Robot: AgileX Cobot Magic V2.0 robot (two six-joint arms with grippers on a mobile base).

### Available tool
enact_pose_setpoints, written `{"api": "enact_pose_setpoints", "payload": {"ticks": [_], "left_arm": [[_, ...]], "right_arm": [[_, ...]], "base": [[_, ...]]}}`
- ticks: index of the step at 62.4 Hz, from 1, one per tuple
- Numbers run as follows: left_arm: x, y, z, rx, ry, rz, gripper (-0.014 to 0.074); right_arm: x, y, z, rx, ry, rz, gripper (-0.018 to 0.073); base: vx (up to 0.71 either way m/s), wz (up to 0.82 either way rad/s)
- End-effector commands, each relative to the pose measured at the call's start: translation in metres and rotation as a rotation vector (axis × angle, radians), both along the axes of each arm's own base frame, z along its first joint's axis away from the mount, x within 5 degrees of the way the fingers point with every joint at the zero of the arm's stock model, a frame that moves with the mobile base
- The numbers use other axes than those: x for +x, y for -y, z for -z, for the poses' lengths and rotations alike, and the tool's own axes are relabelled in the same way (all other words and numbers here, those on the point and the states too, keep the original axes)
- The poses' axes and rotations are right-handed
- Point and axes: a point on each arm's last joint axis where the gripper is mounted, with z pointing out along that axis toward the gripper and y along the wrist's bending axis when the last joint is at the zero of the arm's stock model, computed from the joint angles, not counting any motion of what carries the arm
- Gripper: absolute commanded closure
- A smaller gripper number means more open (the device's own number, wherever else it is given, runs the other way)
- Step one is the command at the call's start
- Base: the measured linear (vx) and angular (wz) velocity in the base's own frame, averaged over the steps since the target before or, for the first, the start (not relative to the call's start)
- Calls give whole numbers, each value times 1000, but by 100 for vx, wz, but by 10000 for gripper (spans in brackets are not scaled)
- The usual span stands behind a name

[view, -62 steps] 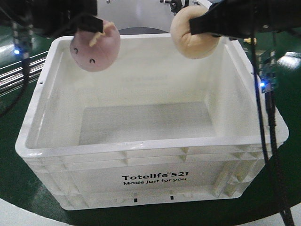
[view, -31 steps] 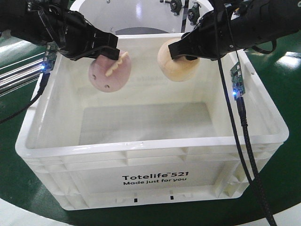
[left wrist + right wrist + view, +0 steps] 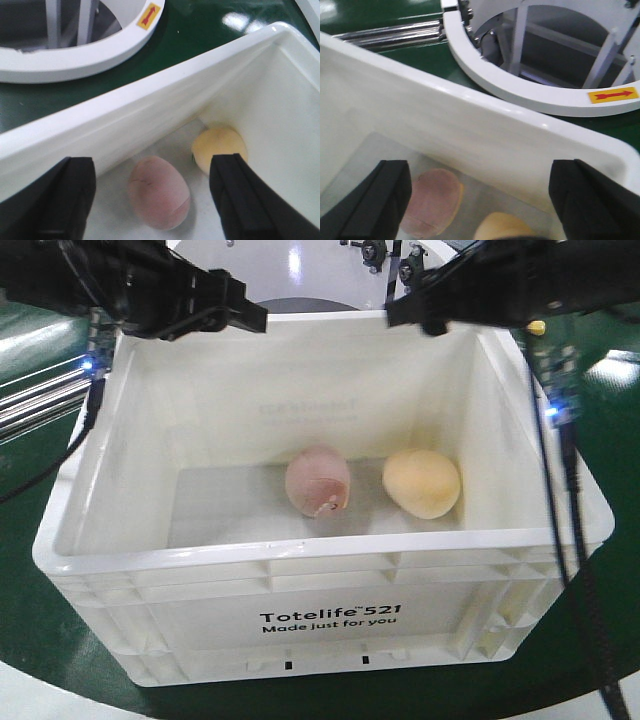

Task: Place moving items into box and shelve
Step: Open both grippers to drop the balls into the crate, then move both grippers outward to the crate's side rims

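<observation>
Though the front view blurs them, wrist views show left pincer (image 3: 150, 196) and right pincer (image 3: 487, 200) agape (empty).

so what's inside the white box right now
A pink ball and a yellow ball lie side by side on the box floor, a small gap between them. Nothing else shows, though the near wall hides the floor strip just behind it.

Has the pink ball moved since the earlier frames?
Yes. The pink ball has dropped from up near the back rim of the crate down onto its floor, landing beside the yellow ball.
</observation>
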Motion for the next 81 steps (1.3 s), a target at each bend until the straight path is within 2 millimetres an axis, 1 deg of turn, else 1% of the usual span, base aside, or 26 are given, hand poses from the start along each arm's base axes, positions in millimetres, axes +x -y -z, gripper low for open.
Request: {"api": "enact_pose_setpoints", "payload": {"ticks": [1, 7, 11, 15, 19, 22, 27, 30, 33, 38, 47, 58, 63, 69, 74, 78, 81], "left_arm": [[-21, -11, -43, -16, 176, -26, 59], [-36, -23, -55, 16, 178, -93, 69], [-43, -35, -57, 70, 159, -179, 69], [-47, -47, -55, 142, 115, -271, 69], [-48, -55, -45, 216, 54, -333, 69], [-49, -56, -35, 252, 12, -334, 69], [-48, -54, -14, 259, -40, -323, 69], [-50, -52, -4, 233, -66, -315, 69], [-52, -51, 4, 213, -77, -311, 69], [-57, -53, 11, 207, -79, -313, 69], [-67, -56, 23, 196, -110, -334, 69], [-71, -54, 44, 164, -194, -337, 69], [-71, -52, 51, 146, -208, -338, 75], [-71, -52, 53, 137, -213, -339, 86], [-71, -51, 52, 130, -203, -340, 113], [-70, -51, 52, 128, -200, -341, 155], [-71, -51, 52, 131, -208, -340, 209]], "right_arm": [[-14, 24, -36, 32, 137, 73, -29], [-22, 44, -39, 12, 89, 120, -28], [-25, 51, -36, -2, 47, 133, -28], [-25, 54, -35, -11, 29, 139, -28], [-25, 54, -32, -27, 13, 136, -28], [-25, 54, -25, -30, -2, 138, -28], [-24, 54, 2, -30, -68, 154, -28], [-25, 55, 20, -14, -87, 176, -28], [-27, 55, 33, 14, -90, 189, -28], [-32, 54, 46, 51, -98, 199, -28], [-35, 54, 60, 53, -135, 203, -28], [-33, 53, 65, 64, -151, 208, -25], [-30, 52, 70, 62, -172, 208, -15], [-26, 52, 75, 58, -190, 208, 17], [-26, 51, 77, 55, -204, 206, 75], [-26, 51, 77, 54, -212, 203, 146], [-27, 51, 78, 52, -220, 201, 230]], "base": [[0, 0], [0, 0], [0, 0], [0, 0], [0, 0], [0, 0], [0, 0], [0, 0], [0, 0], [0, 0], [0, 0], [0, 0], [0, 0], [0, 0], [0, 0], [0, 0], [0, 0]]}}
